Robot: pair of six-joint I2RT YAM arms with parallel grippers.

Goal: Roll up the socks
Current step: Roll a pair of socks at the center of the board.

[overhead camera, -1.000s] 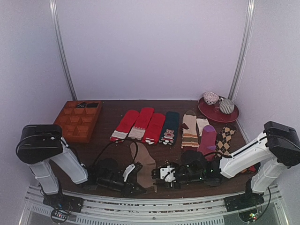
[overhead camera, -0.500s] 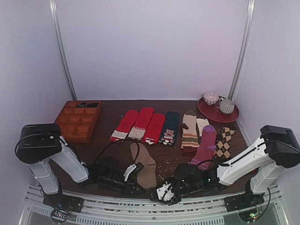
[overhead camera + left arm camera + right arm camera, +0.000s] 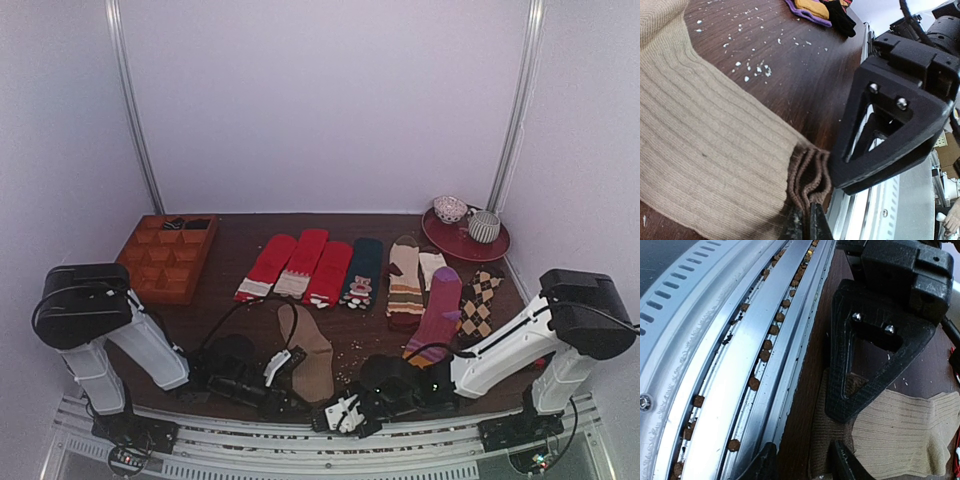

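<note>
Here my left end effector (image 3: pixel 807 226) is pressed together, pinching the darker cuff of the tan socks (image 3: pixel 312 358). The socks lie flat at the near edge of the bench (image 3: pixel 225 300), between my two arms. My right end effector (image 3: pixel 805 465) is just beside it, spread, with its fingertips either side of the cuff's corner.

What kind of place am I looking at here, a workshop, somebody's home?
Most likely a robot test booth: plain white walls box in a small table, two robot arms stand on a metal rail at its near edge, and tan socks lie before a neat row of other socks.
</note>
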